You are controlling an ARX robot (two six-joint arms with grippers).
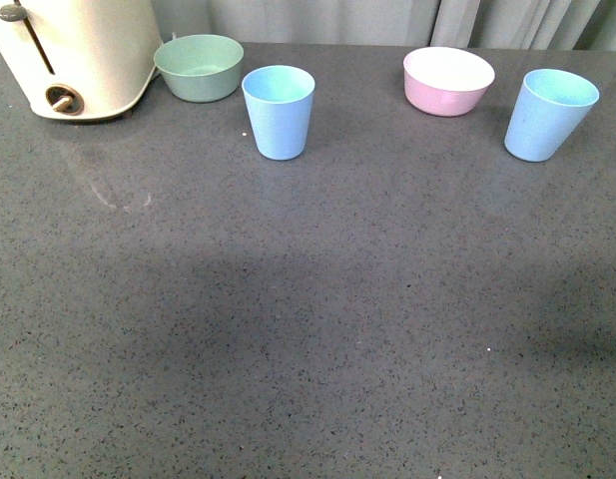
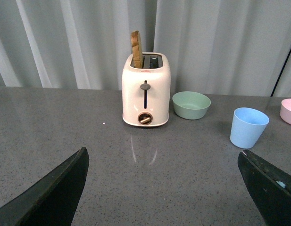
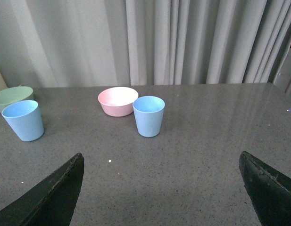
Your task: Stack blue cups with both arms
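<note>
We judge the task to be at its start. Both cups stand upright, well apart on the table (image 1: pixel 288 329), and neither is grasped.

In the front view, taking the table's middle as the centre of the dial, the toaster (image 1: pixel 78 55) sits at ten o'clock with the green bowl (image 1: pixel 199 66) just beside it. The left blue cup (image 1: pixel 279 112) is at about twelve, near that bowl's four o'clock and not touching it. The pink bowl (image 1: pixel 448 80) is at one, and the right blue cup (image 1: pixel 550 115) is at two, near the bowl with a gap between.

To reach well, we think each arm should take the cup on its own side. It should come in level at mid-wall and keep its fingers off the neighbouring bowl. The cups taper and look smooth, so we would grip squarely to keep a cup from slipping or tipping. We would then lift one cup clear of the other's rim before lowering it in.

The left gripper (image 2: pixel 162 153) is spread wide, with bare table between its fingers (image 2: pixel 55 188). It holds and touches nothing. The right gripper (image 3: pixel 160 155) is equally wide and holds nothing, and both cups stand ahead of it. Neither arm shows in the front view.
</note>
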